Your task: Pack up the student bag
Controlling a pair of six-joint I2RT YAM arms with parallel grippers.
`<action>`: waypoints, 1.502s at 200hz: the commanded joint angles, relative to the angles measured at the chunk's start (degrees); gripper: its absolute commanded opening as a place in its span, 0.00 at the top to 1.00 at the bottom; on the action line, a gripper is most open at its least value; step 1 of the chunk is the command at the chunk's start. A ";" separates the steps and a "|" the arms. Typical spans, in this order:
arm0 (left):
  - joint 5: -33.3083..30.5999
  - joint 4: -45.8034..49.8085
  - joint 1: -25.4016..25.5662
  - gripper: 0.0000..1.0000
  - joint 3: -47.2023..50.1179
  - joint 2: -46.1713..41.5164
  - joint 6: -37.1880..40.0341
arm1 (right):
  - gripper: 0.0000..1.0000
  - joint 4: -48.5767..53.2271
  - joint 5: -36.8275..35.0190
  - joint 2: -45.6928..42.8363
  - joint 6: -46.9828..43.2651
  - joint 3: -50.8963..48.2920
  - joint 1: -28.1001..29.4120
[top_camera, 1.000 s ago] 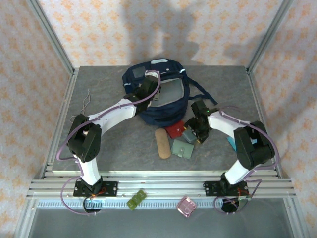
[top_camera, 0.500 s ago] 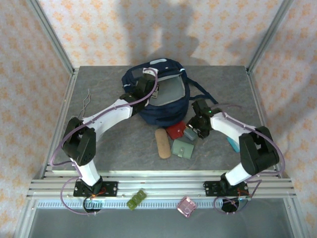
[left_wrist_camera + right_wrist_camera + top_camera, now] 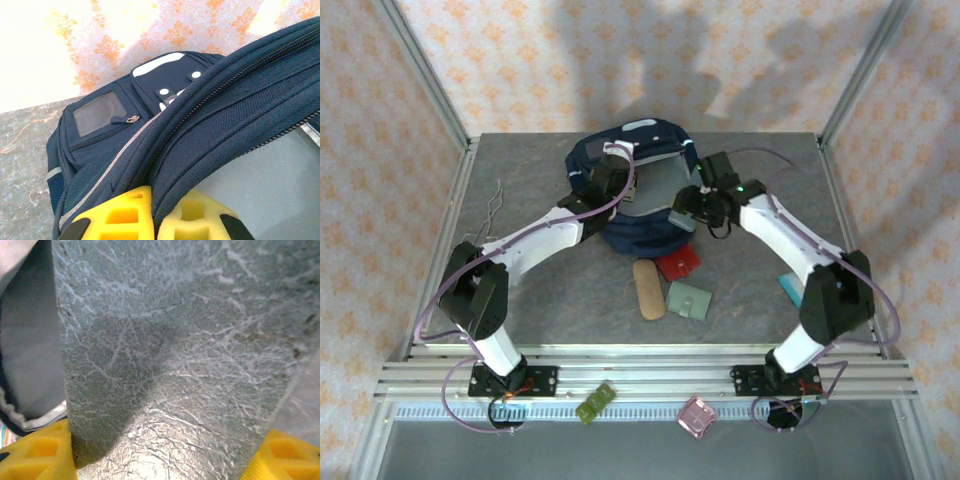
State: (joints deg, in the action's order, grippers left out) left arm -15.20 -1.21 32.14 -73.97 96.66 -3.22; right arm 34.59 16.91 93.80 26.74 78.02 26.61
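Left end effector (image 3: 153, 221): clenches the zippered rim of the large navy-blue fabric student bag (image 3: 200, 130), one yellow finger (image 3: 117, 217) on each side of the fabric.

Right end effector (image 3: 160, 455): grasps a flat grey leather-grained case (image 3: 175, 365) by its edges, just beside the bag's right rim.

Student bag: lies at the far centre of the grey marbled worktop (image 3: 540, 290), mouth open.

Nearer, apart from the bag: a red flat wallet (image 3: 678, 262), a tan oblong pouch (image 3: 648, 289) and a grey-green snap wallet (image 3: 688, 299).

student bag (image 3: 210, 115): matt woven cloth | pouch (image 3: 175, 365): crackled silvery sheen (leather-like) | table (image 3: 560, 300): matt stone-look
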 commanded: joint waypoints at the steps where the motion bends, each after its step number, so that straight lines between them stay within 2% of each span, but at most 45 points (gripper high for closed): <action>1: -0.18 -9.67 0.04 1.00 -2.05 -4.70 -2.73 | 0.48 2.61 5.12 5.98 -9.14 6.07 3.90; 49: 1.67 -9.42 -0.80 1.00 -2.92 -5.72 -4.38 | 0.46 7.01 9.81 16.98 -14.90 17.36 6.70; 67: 2.53 -9.16 -0.94 1.00 -3.11 -6.05 -4.40 | 0.43 8.82 8.91 20.52 -15.75 22.94 6.70; 79: 2.80 -9.07 -0.94 1.00 -3.02 -6.30 -4.51 | 0.38 10.04 7.76 22.91 -16.08 26.55 6.61; 96: 2.98 -8.82 -0.94 1.00 -2.76 -6.42 -4.64 | 0.23 11.57 5.61 25.32 -15.46 30.99 6.61; 113: 3.13 -8.46 -0.90 1.00 -2.52 -6.54 -4.86 | 0.12 10.71 3.90 24.67 -14.64 31.12 6.59; 153: 3.08 -8.81 -0.90 1.00 -0.92 -7.12 -5.43 | 0.11 6.47 2.86 18.31 -13.11 22.94 5.95; 204: 3.72 -8.54 -0.94 1.00 0.01 -7.50 -6.09 | 0.33 -5.38 4.57 6.34 -6.82 3.99 5.82; 227: 4.22 -8.30 -0.94 1.00 0.48 -7.63 -6.35 | 0.57 -10.76 5.24 2.45 -4.43 -4.02 5.84; 246: 4.82 -8.28 -0.94 1.00 0.50 -7.72 -6.65 | 0.76 -15.57 7.29 2.51 -2.11 -8.43 5.83; 268: 5.50 -8.24 -0.77 1.00 0.52 -7.73 -7.10 | 0.84 -22.87 6.96 3.55 0.86 -10.59 5.82; 300: 6.76 -9.14 -0.67 1.00 2.04 -8.37 -8.36 | 0.84 -32.37 4.01 6.47 4.28 -8.86 5.01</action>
State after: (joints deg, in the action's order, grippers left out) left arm -10.50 -1.63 30.96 -72.14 94.02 -8.25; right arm 14.04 23.55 98.15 26.96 67.40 32.51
